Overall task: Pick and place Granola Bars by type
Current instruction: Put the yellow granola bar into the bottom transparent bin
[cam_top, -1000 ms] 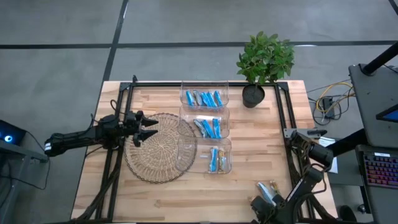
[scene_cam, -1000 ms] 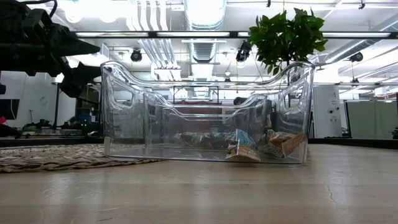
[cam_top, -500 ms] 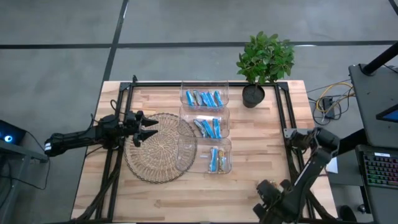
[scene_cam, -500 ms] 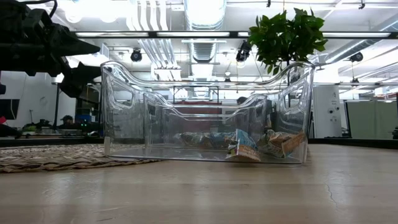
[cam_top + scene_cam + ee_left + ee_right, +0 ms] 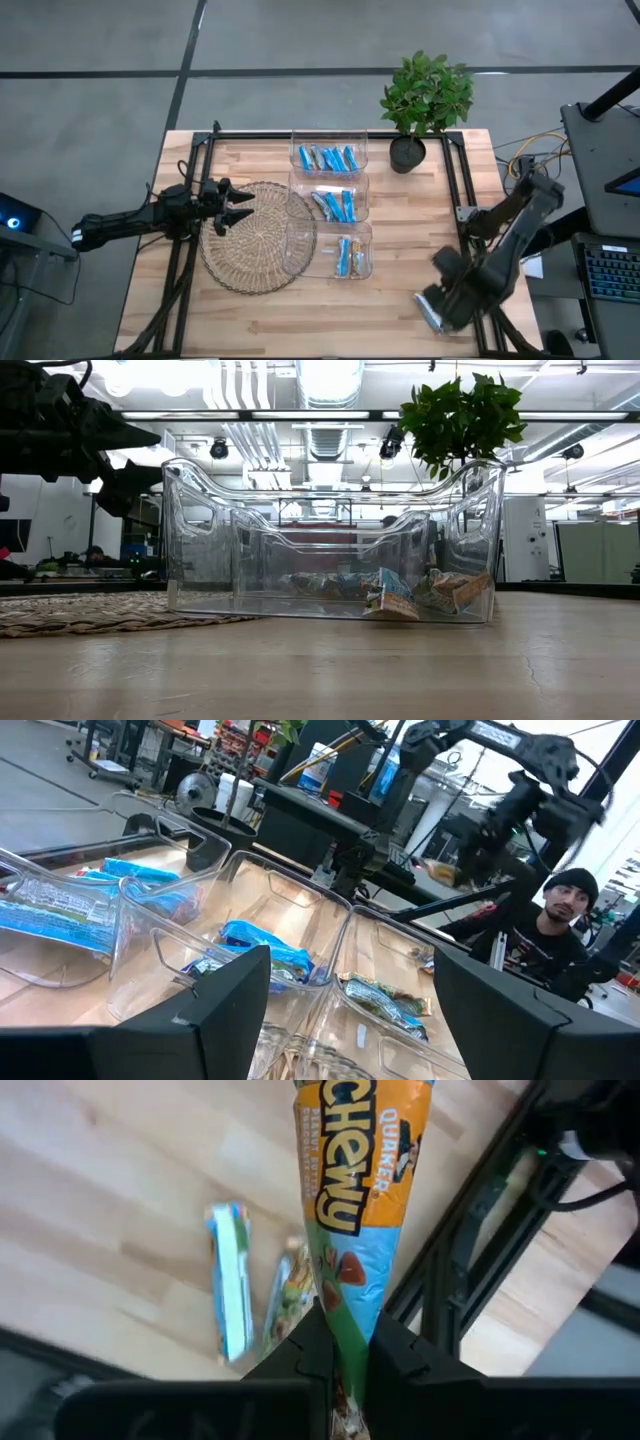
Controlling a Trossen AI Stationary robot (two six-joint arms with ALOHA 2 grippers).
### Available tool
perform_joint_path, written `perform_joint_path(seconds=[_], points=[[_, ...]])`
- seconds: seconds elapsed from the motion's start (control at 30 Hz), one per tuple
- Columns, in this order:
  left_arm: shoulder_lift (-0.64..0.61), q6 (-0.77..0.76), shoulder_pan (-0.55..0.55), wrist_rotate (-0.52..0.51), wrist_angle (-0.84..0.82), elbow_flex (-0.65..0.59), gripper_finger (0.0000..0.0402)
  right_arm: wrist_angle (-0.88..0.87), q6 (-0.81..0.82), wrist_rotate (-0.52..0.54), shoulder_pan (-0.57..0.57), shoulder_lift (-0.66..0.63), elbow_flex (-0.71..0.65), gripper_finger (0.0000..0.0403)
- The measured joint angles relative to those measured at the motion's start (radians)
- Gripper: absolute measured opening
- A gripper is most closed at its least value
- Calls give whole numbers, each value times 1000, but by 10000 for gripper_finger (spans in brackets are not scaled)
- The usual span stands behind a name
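right gripper (image 5: 345, 1342) has lifted off the table corner, clamped on a granola bar (image 5: 345, 1200), so next it goes to a bin (image 5: 342, 258); left gripper (image 5: 236, 206) still waits open over the mat (image 5: 255, 255).

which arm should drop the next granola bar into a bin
The right. Its gripper is already shut on a Quaker Chewy bar, lifted off the table. The left gripper hangs open and empty over the woven mat.

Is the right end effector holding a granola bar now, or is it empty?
Holding one. In the right wrist view, the right end effector is shut on an orange-and-blue Chewy bar, lifted above two other bars lying on the table.
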Motion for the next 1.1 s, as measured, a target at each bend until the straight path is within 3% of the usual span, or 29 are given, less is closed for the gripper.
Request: perform_joint_path(seconds=[0.23,0.47,0.8,1.1], points=[[0,0,0,0,0,0,261,0,67,14,-129,-119,-82,17],[0,0,0,0,-1,0,261,36,16,42,-337,-123,-110,17],[0,0,0,0,0,0,261,324,-124,42,-596,76,-48,17],[0,0,0,0,0,0,261,437,-166,41,-674,351,229,12]])
